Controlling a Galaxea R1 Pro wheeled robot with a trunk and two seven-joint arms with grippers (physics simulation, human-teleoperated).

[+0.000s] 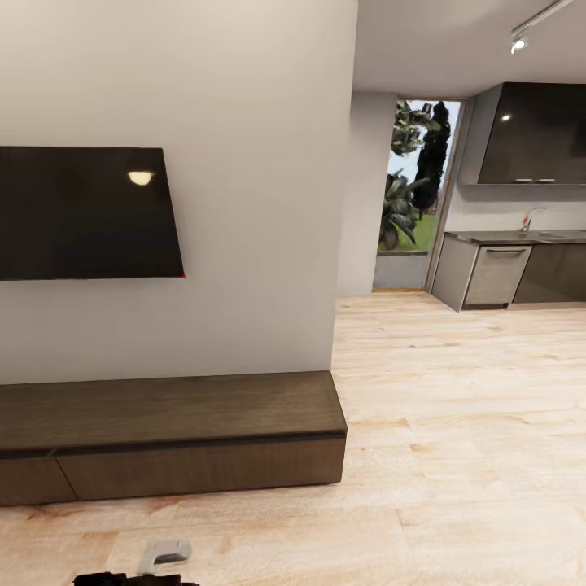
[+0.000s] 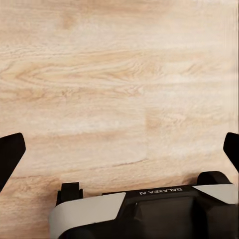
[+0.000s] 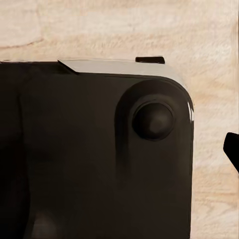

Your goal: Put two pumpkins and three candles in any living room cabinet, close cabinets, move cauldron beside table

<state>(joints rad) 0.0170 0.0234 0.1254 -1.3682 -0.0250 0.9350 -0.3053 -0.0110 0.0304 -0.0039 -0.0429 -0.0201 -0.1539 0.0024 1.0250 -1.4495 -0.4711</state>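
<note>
Nearest, the left tool [image 2: 119, 149] hangs released over the pale plank floor [image 2: 119, 74] with nothing between its wide-apart fingertips, the right tool's grip cannot be told, and beyond stands the dark brown cabinet [image 1: 171, 439], drawers closed, against the wall under the television [image 1: 85, 213].

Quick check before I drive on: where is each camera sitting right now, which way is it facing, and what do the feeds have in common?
Head view: high on the robot, facing the wall with the TV and the closed cabinet, kitchen to the right; a bit of the robot's own body at the bottom edge.
Left wrist view: on the left arm, aimed down at the floor between the spread fingers of the left pincer; robot base below.
Right wrist view: on the right arm, pointed down at the robot's dark body.
Shared: all three show the pale wooden floor.
</note>
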